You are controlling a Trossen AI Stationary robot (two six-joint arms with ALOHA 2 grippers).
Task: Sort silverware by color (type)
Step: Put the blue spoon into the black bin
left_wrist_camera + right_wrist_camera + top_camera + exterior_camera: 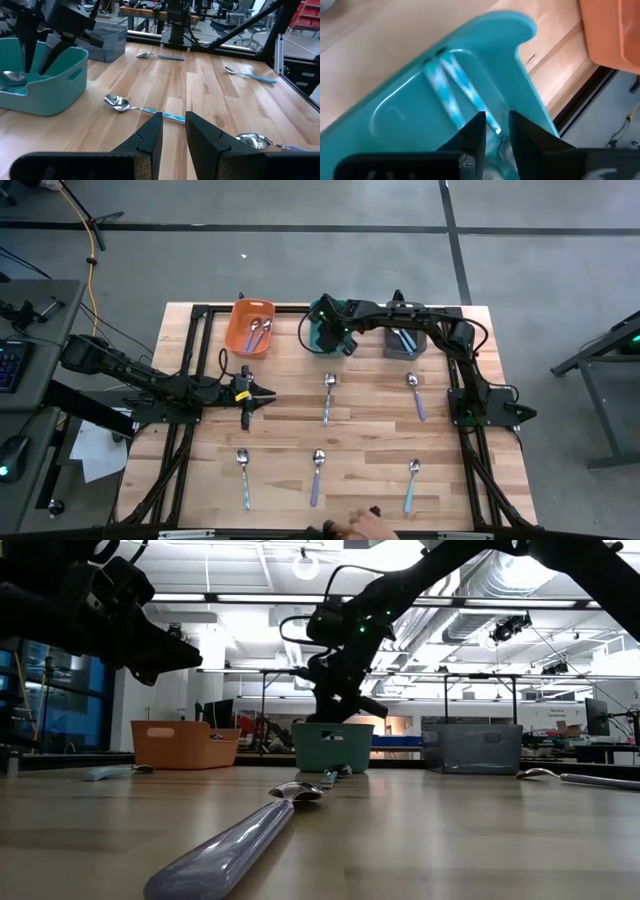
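At top centre of the high view we see the right gripper (333,340) over the teal bin (322,313), fingers slightly parted, gripping nothing; teal spoons (454,95) lie inside. The left gripper (268,397), mid-left, is slightly parted and empty. Five loose spoons (328,396) lie on the table (370,430).

1. Below the right gripper's (492,131) jaws, the teal bin's (395,145) spoons (452,95) are motion-blurred.
2. Ahead of the left gripper's (172,131) jaws, one spoon (257,141) is cut off by the frame edge.
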